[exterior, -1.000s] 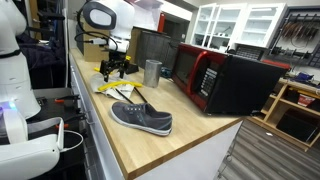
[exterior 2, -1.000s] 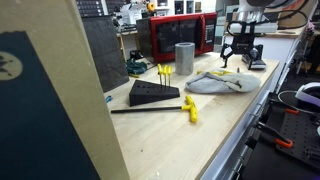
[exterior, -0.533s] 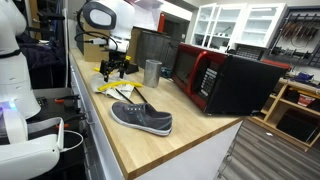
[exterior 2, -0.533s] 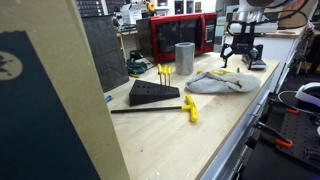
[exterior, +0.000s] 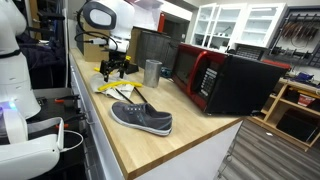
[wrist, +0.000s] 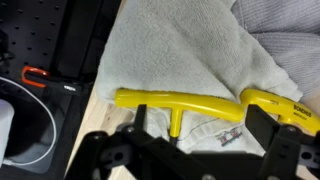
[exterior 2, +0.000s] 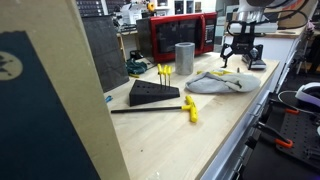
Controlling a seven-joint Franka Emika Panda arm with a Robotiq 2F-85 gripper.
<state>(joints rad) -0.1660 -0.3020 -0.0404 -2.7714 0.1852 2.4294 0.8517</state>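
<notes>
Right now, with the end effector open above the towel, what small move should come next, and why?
Probably lower it straight down. In the wrist view the open end effector straddles the yellow T-handle tool lying on the grey towel; in an exterior view the end effector hangs clear above them, so it seems too high to close.
</notes>
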